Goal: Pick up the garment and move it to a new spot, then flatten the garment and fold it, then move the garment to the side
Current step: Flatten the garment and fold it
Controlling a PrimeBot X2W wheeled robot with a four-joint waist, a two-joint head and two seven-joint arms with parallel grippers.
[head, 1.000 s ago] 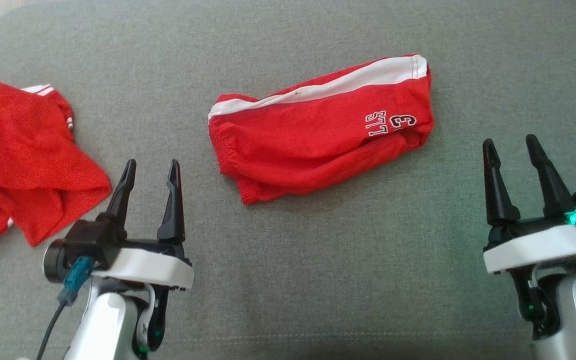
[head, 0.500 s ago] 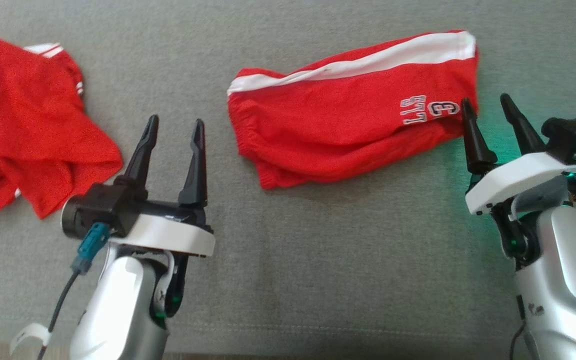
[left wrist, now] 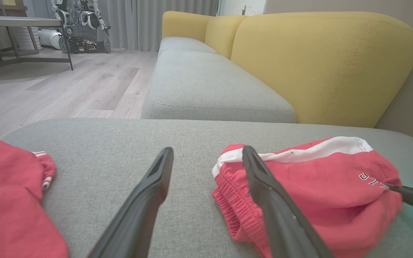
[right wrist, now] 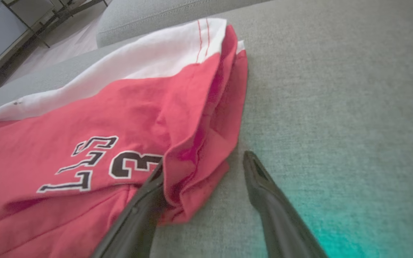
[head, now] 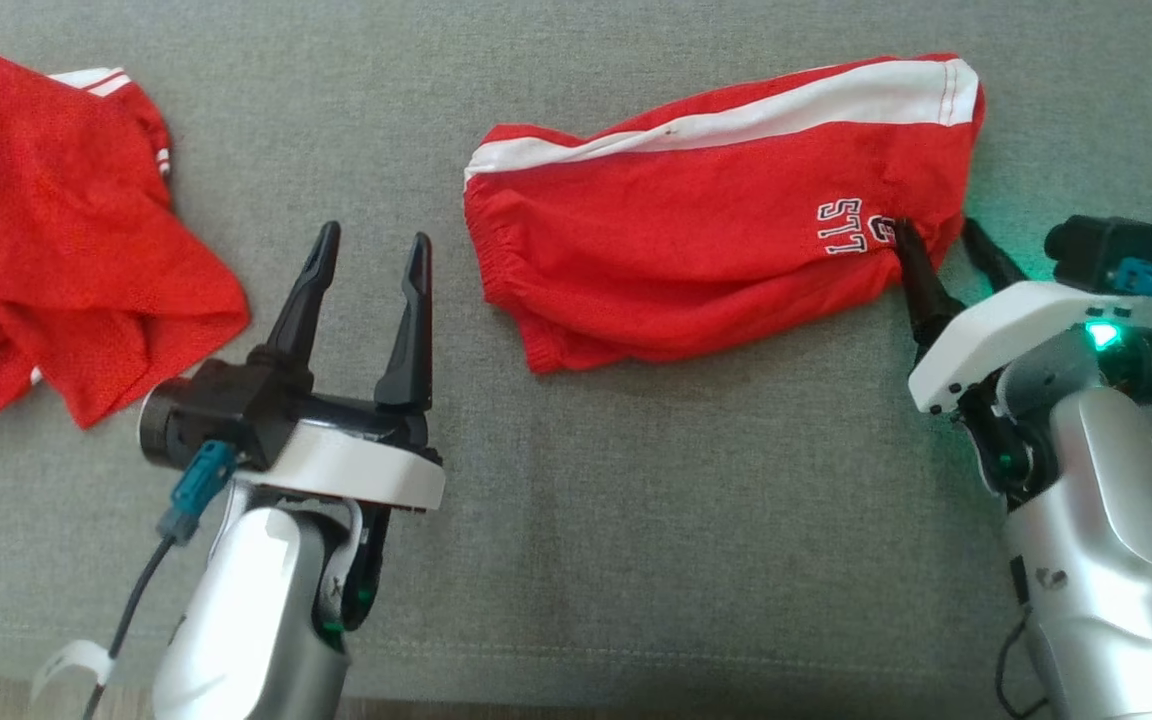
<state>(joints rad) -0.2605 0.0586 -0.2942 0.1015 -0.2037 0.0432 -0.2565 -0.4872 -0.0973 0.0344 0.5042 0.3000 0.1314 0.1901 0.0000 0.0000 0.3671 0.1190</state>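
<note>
We see the red shorts (head: 716, 230) lying crumpled on the grey cushion (head: 636, 560), slightly right of centre, with their white stripe (head: 736, 115) along the far edge and the elastic waistband at the left end. Our right gripper (head: 936, 228) is at the right end of the shorts, low against the cushion. Its jaws are wide apart and straddle the corner of the leg hem. In the right wrist view, one finger (right wrist: 138, 215) has its tip tucked in behind a fold of red cloth, right by the dark printed number (right wrist: 134, 165), and the other finger (right wrist: 271, 208) rests on bare cushion just beside the hem (so cloth sits between the jaws, but they have not pinched it). Our left gripper (head: 375, 235) hangs over open cushion just left of the waistband, touching nothing, and its jaws are also spread wide. Well apart to the left lies a second red garment (head: 56, 240) in a loose heap with thin white trim. Beyond the cushion, the left wrist view shows a yellow sofa back (left wrist: 317, 64) and a pale wood floor (left wrist: 66, 86).
</note>
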